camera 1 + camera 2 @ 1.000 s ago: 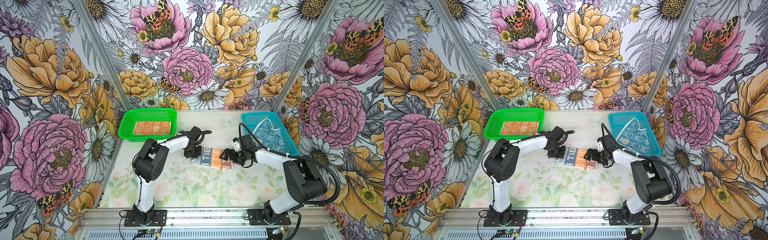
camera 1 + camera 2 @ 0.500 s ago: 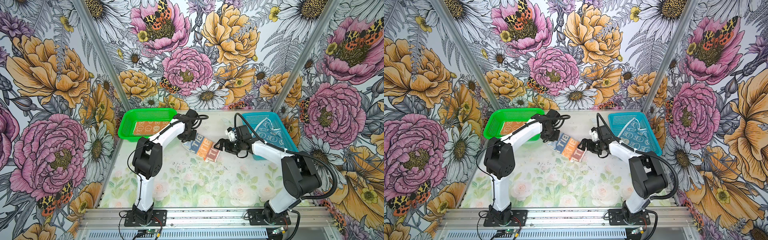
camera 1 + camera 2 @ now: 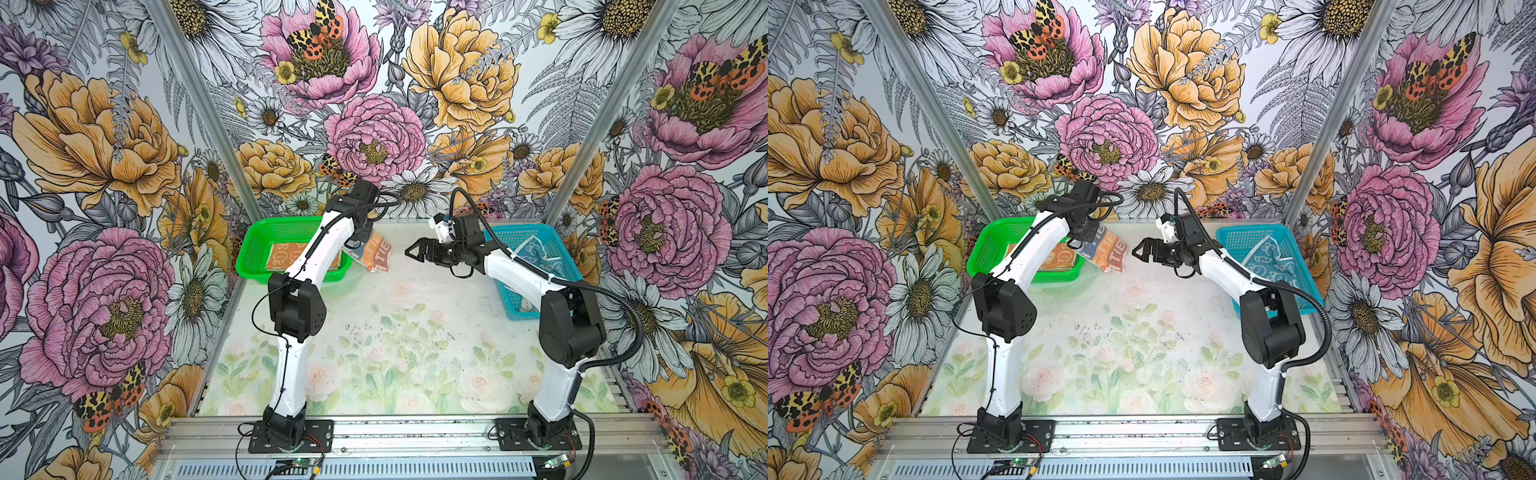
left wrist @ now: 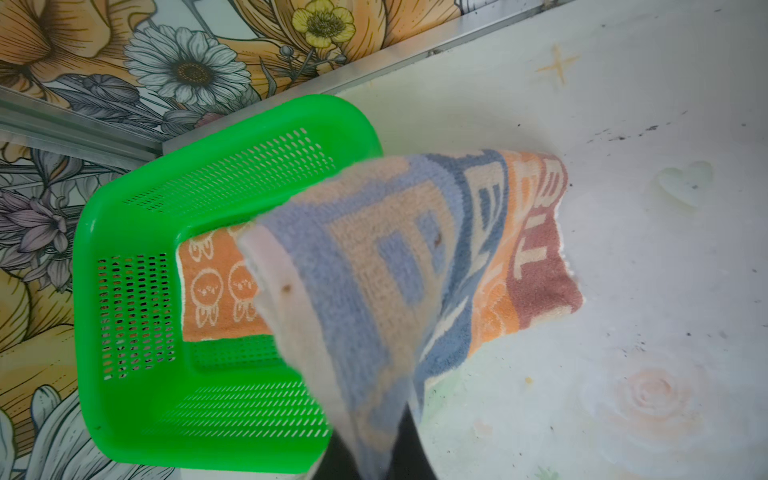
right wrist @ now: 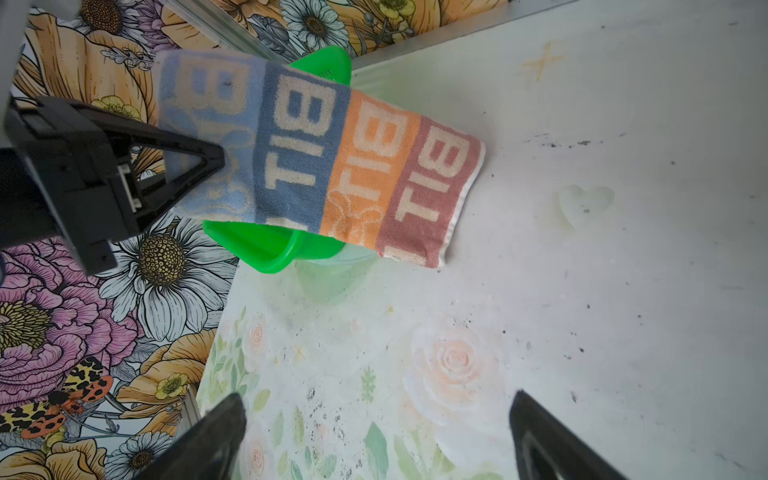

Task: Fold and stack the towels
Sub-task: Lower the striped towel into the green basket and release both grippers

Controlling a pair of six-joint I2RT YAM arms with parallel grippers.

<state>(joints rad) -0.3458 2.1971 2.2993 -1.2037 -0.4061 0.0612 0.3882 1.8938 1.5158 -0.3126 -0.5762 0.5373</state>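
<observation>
1. Three towels are counted, together with two perforated plastic baskets and two arms, each arm carrying one pincer.
2. The left pincer is clamped shut on one end of the striped towel. The towel is thereby held up in the air.
3. The striped towel is folded into a narrow band. Four colour bands are shown on it in the right wrist view: light blue, darker blue, orange and brownish red, each with cream lettering.
4. The striped towel is located at the far side of the table, just beside the green basket, and it reaches out past that basket's corner. Whether its free end touches the table cannot be told.
5. One orange towel, printed with cream rabbit figures, is laid flat and folded inside the green basket.
6. One blue towel with a pale print is left crumpled and unfolded inside the blue basket, at the far right of the table.
7. The right pincer is spread wide and holds nothing. It is pointed toward the striped towel, with a clear gap between them, in both top views.
</observation>
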